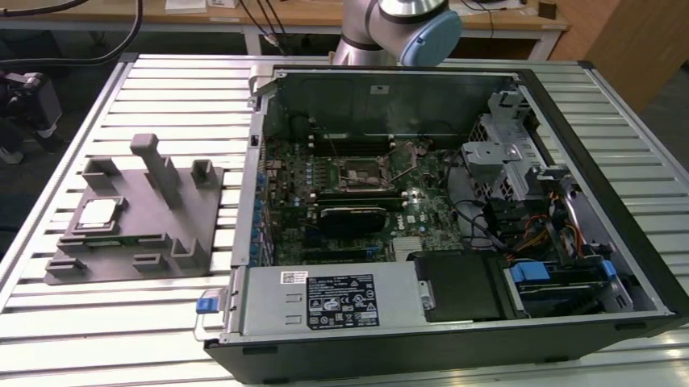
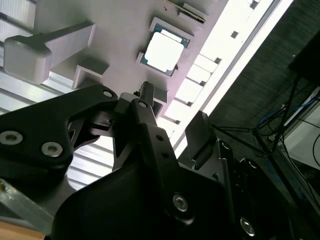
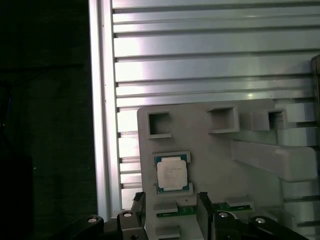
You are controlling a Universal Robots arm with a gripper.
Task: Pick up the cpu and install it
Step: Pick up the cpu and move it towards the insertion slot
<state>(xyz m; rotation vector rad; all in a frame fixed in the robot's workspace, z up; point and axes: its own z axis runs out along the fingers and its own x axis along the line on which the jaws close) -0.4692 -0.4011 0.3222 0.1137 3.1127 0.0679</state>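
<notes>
- surface (image 1: 161,89): slatted metal; runs out past the frame edges in the exterior view.
- computer case (image 1: 431,359): lies open on the surface toward the exterior view's right, its near-right corner cut off. The motherboard (image 1: 323,189) is inside, with the socket (image 1: 364,173) near its middle. The socket's frame is hard to make out.
- arm (image 1: 401,28): behind the case. One joint and a stretch of tube are in frame; the rest is cut off at the top edge.
- grey holder (image 1: 161,234): on the surface at the exterior view's left, beside the case; has posts and pockets.
- tool (image 3: 171,199): black, fingers spread with nothing between them, above the holder near the cpu. Its body blocks much of the second wrist view.
- cpu (image 3: 172,173): lies flat in a shallow pocket of the grey holder, silvery top up, untouched, well apart from the socket.
- green strip (image 3: 175,213): in a slot just beside the cpu, partly hidden by the tool; its kind cannot be told.
</notes>
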